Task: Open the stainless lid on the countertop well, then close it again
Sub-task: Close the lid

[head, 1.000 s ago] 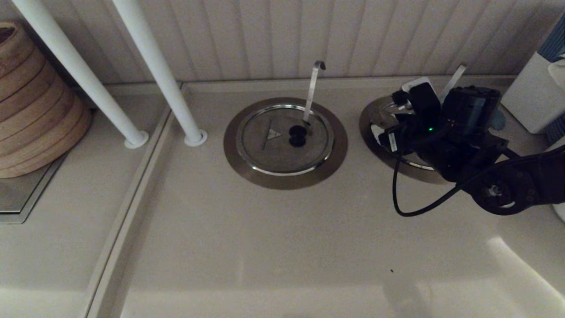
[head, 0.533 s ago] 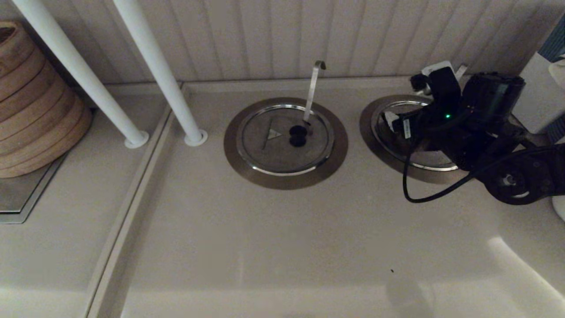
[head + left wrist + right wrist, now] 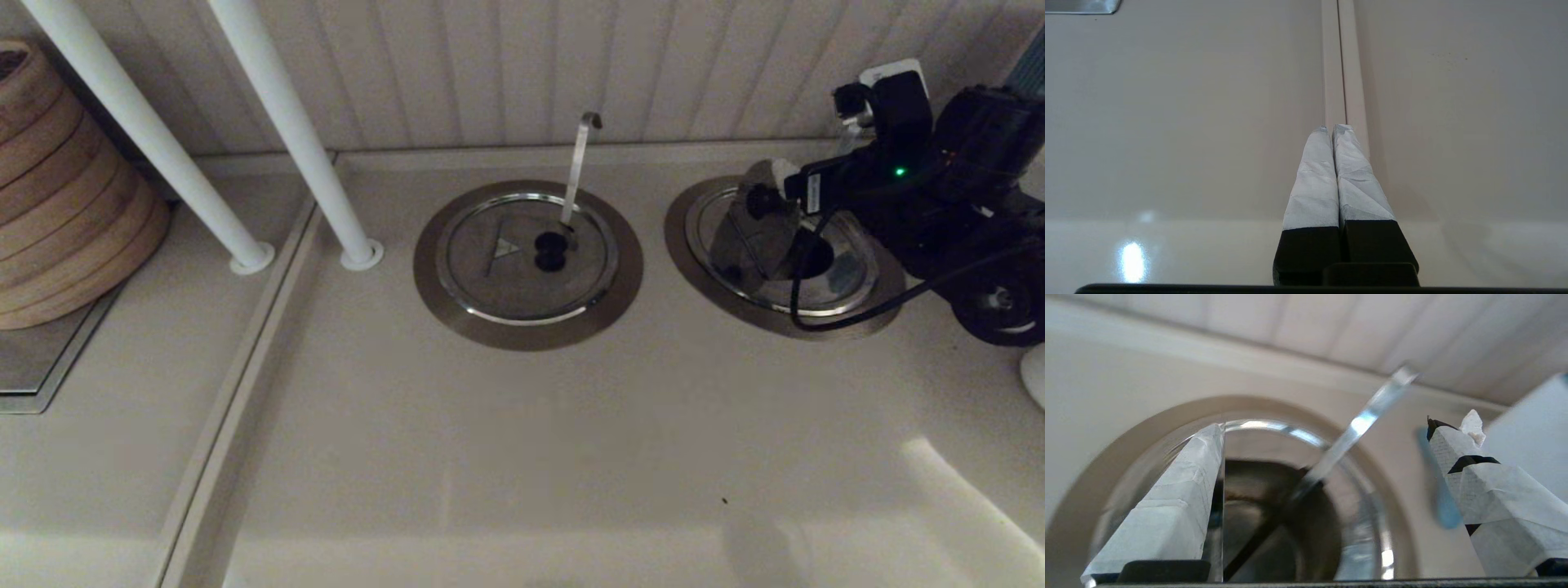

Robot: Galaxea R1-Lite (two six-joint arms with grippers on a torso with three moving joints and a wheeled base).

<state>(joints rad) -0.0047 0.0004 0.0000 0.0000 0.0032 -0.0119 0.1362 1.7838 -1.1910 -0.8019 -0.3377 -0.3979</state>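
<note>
The stainless lid (image 3: 747, 237) stands tipped up on edge over the left part of the countertop well (image 3: 816, 260), its black knob (image 3: 759, 201) facing left. My right gripper (image 3: 804, 192) hangs over the well's back edge. Its jaws are wide apart and hold nothing. In the right wrist view the lid's thin edge (image 3: 1223, 506) lies along one taped finger (image 3: 1167, 514), with the dark well (image 3: 1274, 522) open below the right gripper (image 3: 1336, 426). The straight utensil handle (image 3: 1363, 420) slants up from the well. My left gripper (image 3: 1333, 127) is shut over bare counter, parked.
The twin lid (image 3: 522, 257) lies flat in the middle well, its hook-ended handle (image 3: 581, 163) rising toward the wall. Two white poles (image 3: 294, 139) stand at the left beside stacked wooden steamers (image 3: 65, 196). A white box (image 3: 1527, 428) stands just right of the gripper.
My right arm has risen and is still over the well. The lid, lying flat half a second ago, now stands tipped up and the dark well shows.
</note>
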